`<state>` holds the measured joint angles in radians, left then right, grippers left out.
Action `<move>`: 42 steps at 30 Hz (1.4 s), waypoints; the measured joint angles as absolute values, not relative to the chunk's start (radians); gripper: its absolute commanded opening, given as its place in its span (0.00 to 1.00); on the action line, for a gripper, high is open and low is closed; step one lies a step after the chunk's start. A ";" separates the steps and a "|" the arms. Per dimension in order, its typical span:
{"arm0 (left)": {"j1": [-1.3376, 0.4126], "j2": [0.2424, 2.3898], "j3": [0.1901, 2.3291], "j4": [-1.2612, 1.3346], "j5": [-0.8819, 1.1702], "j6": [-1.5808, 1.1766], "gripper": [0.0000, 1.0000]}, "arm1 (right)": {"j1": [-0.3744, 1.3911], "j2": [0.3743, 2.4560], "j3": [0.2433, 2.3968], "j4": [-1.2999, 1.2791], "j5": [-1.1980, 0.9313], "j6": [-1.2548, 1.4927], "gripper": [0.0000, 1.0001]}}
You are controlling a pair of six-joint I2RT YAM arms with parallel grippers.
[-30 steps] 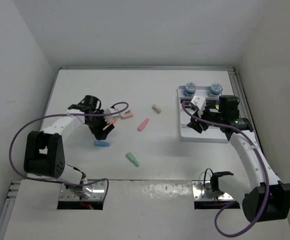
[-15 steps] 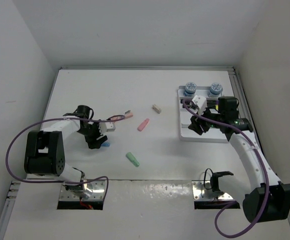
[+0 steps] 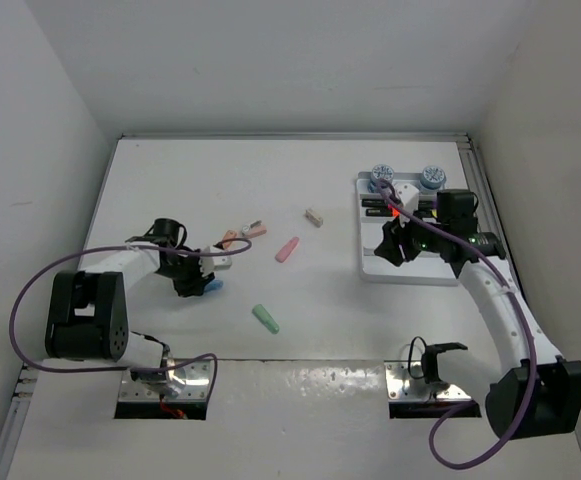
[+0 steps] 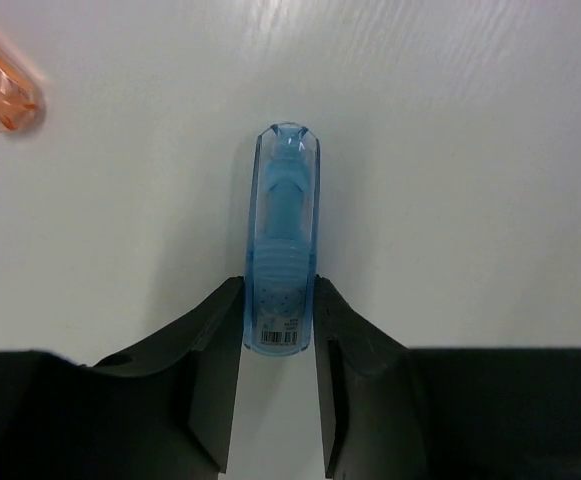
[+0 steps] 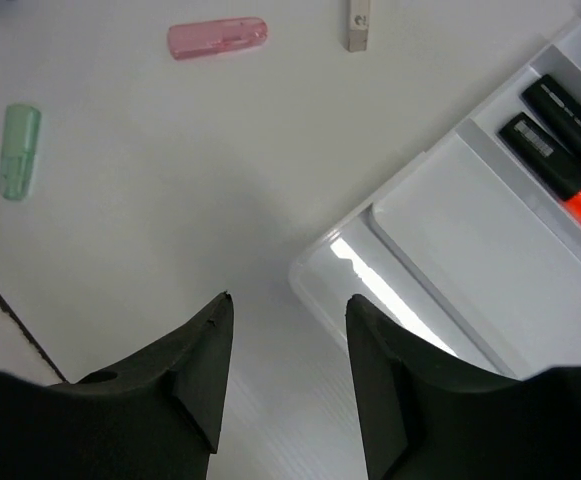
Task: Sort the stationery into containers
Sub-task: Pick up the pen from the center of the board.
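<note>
Now | left gripper [image 4: 280,325] pinching blue stub [image 4: 283,230], which lies flat on the bench [image 3: 170,180] | orange stub [image 3: 232,238] at its 1 o'clock, green stub [image 3: 265,319] at 4 o'clock | right gripper [image 5: 288,330] spread, empty, at the tray [image 5: 470,230] corner | two markers [image 5: 540,155] in a tray row at its 2 o'clock

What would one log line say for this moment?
left end effector: shut on blue stub | right end effector: open, empty, above tray corner
</note>
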<state>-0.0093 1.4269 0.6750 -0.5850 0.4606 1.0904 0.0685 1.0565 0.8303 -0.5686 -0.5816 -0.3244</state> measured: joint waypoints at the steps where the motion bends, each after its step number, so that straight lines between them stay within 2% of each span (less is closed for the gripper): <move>1: -0.011 1.427 0.685 -0.603 0.476 1.068 0.25 | 0.082 1.066 0.839 -0.562 -0.584 -0.301 0.47; 4: -0.028 1.443 0.799 -0.704 0.536 0.975 0.21 | 0.158 1.083 0.866 -0.525 -0.580 -0.282 0.47; 7: -0.065 1.478 1.000 -0.769 0.628 0.845 0.21 | 0.295 1.103 0.926 -0.503 -0.549 -0.359 0.47; 11: -0.128 1.523 1.234 -0.803 0.755 0.649 0.21 | 0.502 1.127 1.000 -0.456 -0.478 -0.577 0.50; 15: -0.190 1.582 1.361 -0.862 0.862 0.510 0.21 | 0.661 1.159 1.025 -0.409 -0.421 -0.754 0.50; 21: -0.253 1.679 1.419 -0.981 0.955 0.416 0.21 | 0.771 1.250 1.065 -0.366 -0.353 -0.960 0.50; 32: -0.327 1.684 1.419 -1.032 0.981 0.358 0.22 | 0.877 1.355 1.065 -0.349 -0.313 -1.159 0.47; 36: -0.335 1.675 1.419 -1.032 0.981 0.349 0.23 | 0.881 1.409 1.072 -0.344 -0.307 -1.186 0.42; 39: -0.335 1.663 1.419 -1.034 0.979 0.347 0.25 | 0.881 1.433 1.078 -0.339 -0.305 -1.206 0.34; 42: -0.335 1.661 1.419 -1.041 0.985 0.350 0.26 | 0.881 1.447 1.094 -0.329 -0.306 -1.216 0.18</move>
<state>-0.3351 1.6611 1.4185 -1.0412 0.9848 0.3504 0.8806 1.4467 1.0943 -0.3294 -0.3061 -1.2163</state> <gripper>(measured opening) 0.363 0.265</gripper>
